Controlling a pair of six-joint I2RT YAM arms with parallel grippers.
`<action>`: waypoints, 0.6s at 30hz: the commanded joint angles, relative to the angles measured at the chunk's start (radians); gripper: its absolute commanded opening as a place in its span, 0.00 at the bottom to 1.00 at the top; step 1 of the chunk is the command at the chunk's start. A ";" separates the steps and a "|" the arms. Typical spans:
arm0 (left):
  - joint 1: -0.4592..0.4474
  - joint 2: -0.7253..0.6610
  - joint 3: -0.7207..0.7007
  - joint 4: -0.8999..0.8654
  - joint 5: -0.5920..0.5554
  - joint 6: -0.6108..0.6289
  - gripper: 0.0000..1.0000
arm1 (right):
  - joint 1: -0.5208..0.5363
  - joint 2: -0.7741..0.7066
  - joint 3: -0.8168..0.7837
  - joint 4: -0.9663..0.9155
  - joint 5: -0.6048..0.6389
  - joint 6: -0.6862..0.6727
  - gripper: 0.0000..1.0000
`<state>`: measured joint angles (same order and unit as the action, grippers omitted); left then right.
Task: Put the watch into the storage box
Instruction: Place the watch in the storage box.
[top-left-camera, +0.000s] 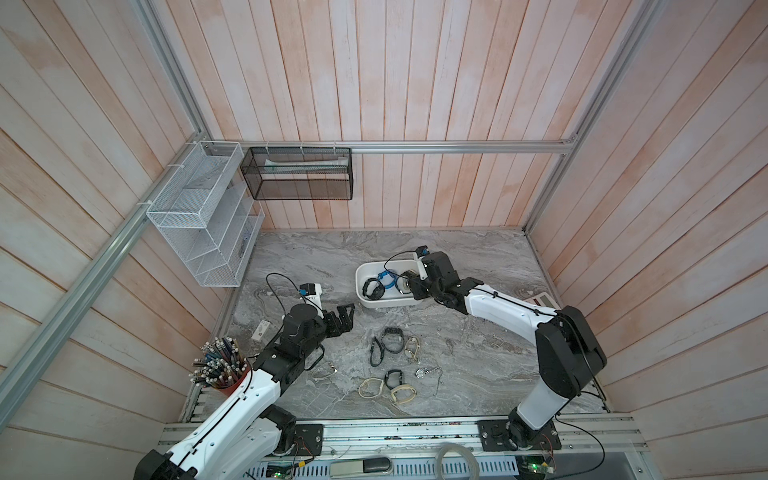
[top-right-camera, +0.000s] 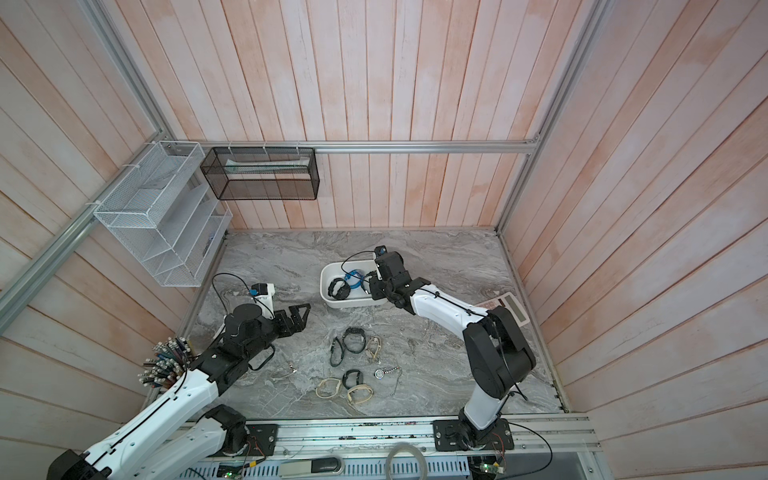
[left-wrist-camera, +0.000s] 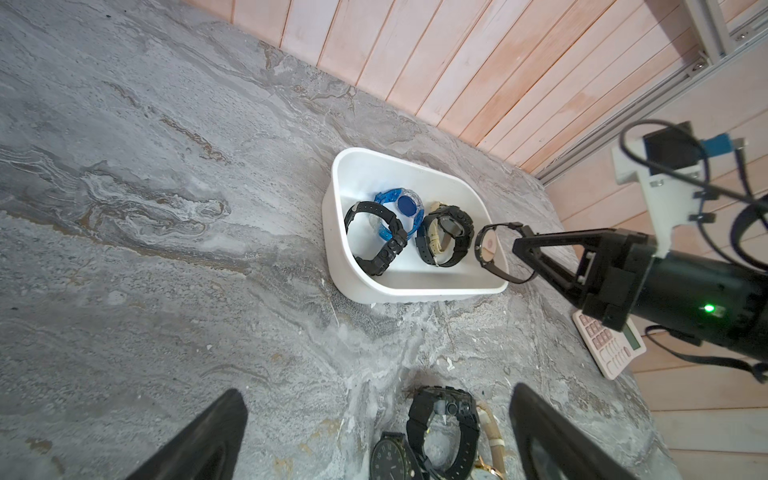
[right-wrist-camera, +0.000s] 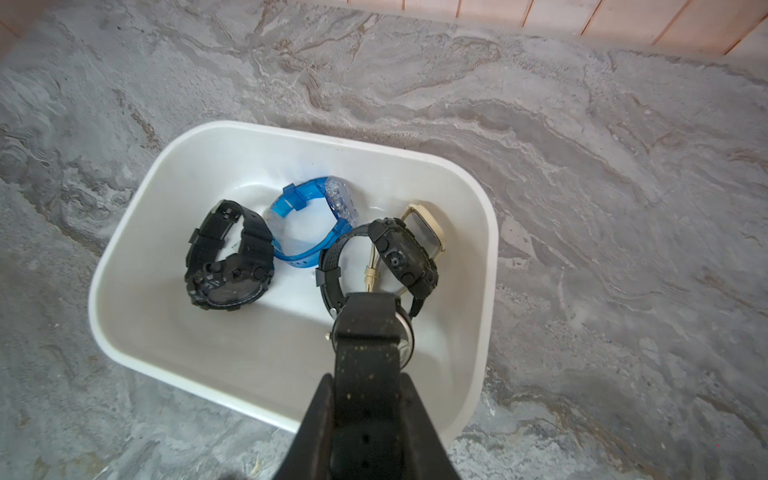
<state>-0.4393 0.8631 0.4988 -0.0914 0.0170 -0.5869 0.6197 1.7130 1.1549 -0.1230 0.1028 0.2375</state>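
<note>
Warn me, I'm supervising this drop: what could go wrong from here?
1. The right hand holds the watch close to the end rim of the box. Released here, it may catch the rim and tip out.
2. It hangs just over a black watch and a beige watch in the box. Dropping it could knock or scratch them.

our right gripper (right-wrist-camera: 368, 388) pinches the black strap of the watch (right-wrist-camera: 368, 332), whose round case hangs over the near side of the white storage box (right-wrist-camera: 316, 135). inside we count a chunky black watch (right-wrist-camera: 228, 257), a blue watch (right-wrist-camera: 316, 216), a second black watch (right-wrist-camera: 399, 257) and a gold watch (right-wrist-camera: 428, 226). the box sits on the grey marbled worktop (right-wrist-camera: 602, 208).
</note>
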 joint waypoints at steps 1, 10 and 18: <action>0.003 0.004 -0.016 -0.012 -0.023 -0.012 1.00 | -0.015 0.039 0.035 0.032 0.003 -0.017 0.06; 0.003 0.005 -0.017 -0.017 -0.022 -0.024 1.00 | -0.033 0.110 0.049 0.071 0.013 -0.014 0.07; 0.003 0.011 -0.016 -0.014 -0.020 -0.025 1.00 | -0.036 0.085 0.077 0.042 -0.001 -0.011 0.36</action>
<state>-0.4393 0.8680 0.4988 -0.0982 0.0101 -0.6071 0.5880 1.8214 1.2034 -0.0784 0.1059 0.2340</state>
